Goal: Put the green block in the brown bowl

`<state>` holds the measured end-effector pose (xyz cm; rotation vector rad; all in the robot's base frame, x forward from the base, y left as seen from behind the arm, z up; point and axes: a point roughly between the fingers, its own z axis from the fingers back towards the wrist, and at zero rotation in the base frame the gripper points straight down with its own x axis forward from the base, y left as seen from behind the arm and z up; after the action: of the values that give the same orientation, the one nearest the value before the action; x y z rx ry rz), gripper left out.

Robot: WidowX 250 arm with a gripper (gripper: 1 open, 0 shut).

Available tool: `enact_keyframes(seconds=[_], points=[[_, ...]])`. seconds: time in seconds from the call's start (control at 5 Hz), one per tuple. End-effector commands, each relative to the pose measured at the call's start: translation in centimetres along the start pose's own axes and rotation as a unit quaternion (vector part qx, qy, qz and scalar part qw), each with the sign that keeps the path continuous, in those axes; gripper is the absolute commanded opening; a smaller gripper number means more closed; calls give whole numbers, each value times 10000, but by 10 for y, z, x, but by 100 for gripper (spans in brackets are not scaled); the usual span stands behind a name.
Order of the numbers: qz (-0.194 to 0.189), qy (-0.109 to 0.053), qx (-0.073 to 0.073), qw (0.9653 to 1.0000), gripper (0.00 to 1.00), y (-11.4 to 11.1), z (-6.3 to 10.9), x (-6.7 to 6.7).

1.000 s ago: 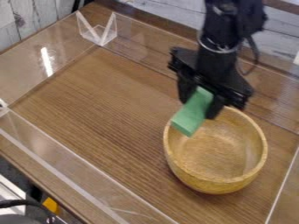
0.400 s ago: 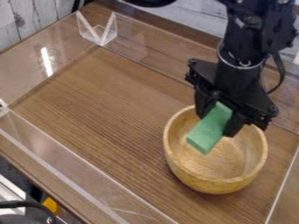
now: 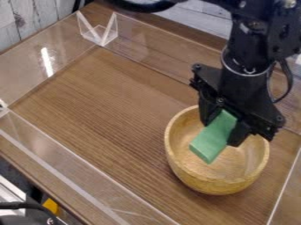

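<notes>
Camera view, the only one supplied, taken from above and to one side of a wood-grain tabletop (image 3: pixel 100 101). A black robot arm (image 3: pixel 261 39) is seen entering from the 1 o'clock corner and reaching downward toward the 4 o'clock part of the picture. Its gripper (image 3: pixel 233 121) is pointed down, and the black fingers (image 3: pixel 247 130) are shown clamped on the upper end of the green block (image 3: pixel 216 138), one on each side of it. The green block is a flat, bright green bar; it is held tilted, with its upper end between the fingers and its lower end slanting toward 7 o'clock. That lower end is seen inside the outline of the brown bowl (image 3: pixel 188 171), above the bowl's inner floor; whether it touches the wood cannot be told from this angle. The brown bowl is a round, thick-walled vessel of light tan wood with visible grain, standing upright on the tabletop at 4 o'clock, directly beneath the gripper. Its far rim is partly covered by the gripper body. No other contents can be made out on the visible part of the bowl's floor.

Clear acrylic walls (image 3: pixel 35 132) are shown bordering the tabletop along the 9 o'clock and 12 o'clock sides, with bright reflections on their surfaces. A small clear triangular bracket (image 3: pixel 97 28) is seen standing at the 11 o'clock corner, well apart from bowl and arm.
</notes>
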<state>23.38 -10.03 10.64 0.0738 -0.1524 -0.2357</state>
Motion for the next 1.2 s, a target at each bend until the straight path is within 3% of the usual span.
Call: enact_keyframes(seconds=[0.0,0.4,1.0], points=[[-150,-215,-96,9996,0,-4,11,0],[-298,-222,-170,9992,0,-5,4,-4],[-447,-75,-270,9986,0,-7,-3,-6]])
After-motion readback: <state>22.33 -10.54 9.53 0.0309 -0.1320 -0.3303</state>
